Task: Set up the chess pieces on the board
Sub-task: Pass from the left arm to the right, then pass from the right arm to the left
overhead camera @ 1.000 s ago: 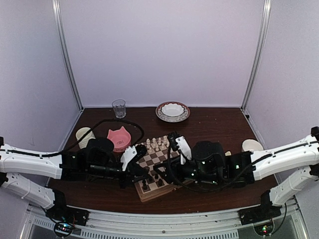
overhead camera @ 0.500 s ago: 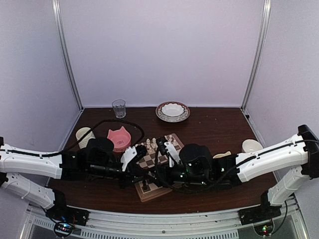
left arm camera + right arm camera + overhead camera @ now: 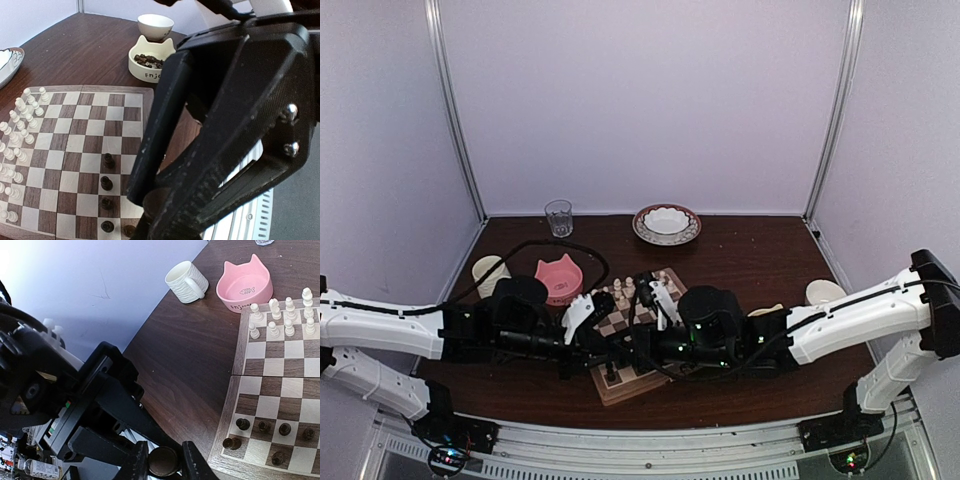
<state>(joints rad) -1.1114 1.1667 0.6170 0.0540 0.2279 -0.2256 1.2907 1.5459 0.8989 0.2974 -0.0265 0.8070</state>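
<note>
Several dark chess pieces stand near one edge of the board on the desk. My right hand sits narrow around another dark piece, grip uncertain; my left hand is closed tight beside it.

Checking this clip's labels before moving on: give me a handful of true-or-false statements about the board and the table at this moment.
1. The pale chessmen stand in two rows at one end of the board. True.
2. The pink bowl holds dark pellets. False: it is empty; the cream bowl holds them.
3. Several dark chessmen already stand on the board. True.
4. The glass lies tipped over on the board. False: it stands upright on the table, away from the board.
5. A dark round piece sits between the right gripper's fingers. True.
</note>
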